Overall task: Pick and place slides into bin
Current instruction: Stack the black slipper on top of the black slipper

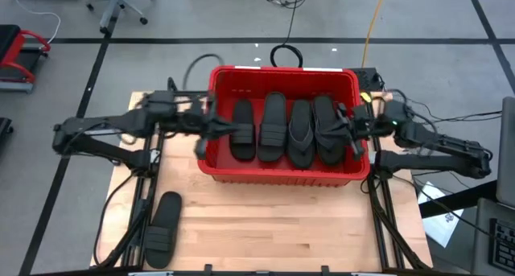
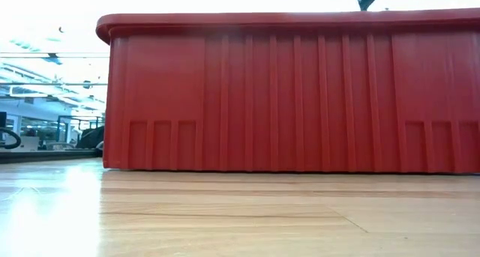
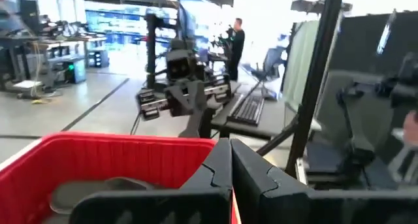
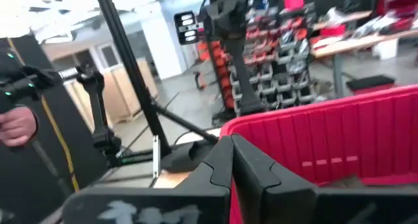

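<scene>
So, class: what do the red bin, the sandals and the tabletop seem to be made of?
Bin: looks like moulded plastic, evenly red with a slight sheen, ribbed walls and a thick rim. Sandal on the table: probably rubber or foam, matte black with a ribbed strap. Tabletop: apparently wood, pale planks with visible grain and a light gloss.

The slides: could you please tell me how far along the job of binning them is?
Done: four slides lie side by side in the red bin. In hand: nothing; the left gripper and right gripper are shut and empty over the bin's ends. Left: one slide on the table's near left corner.
</scene>
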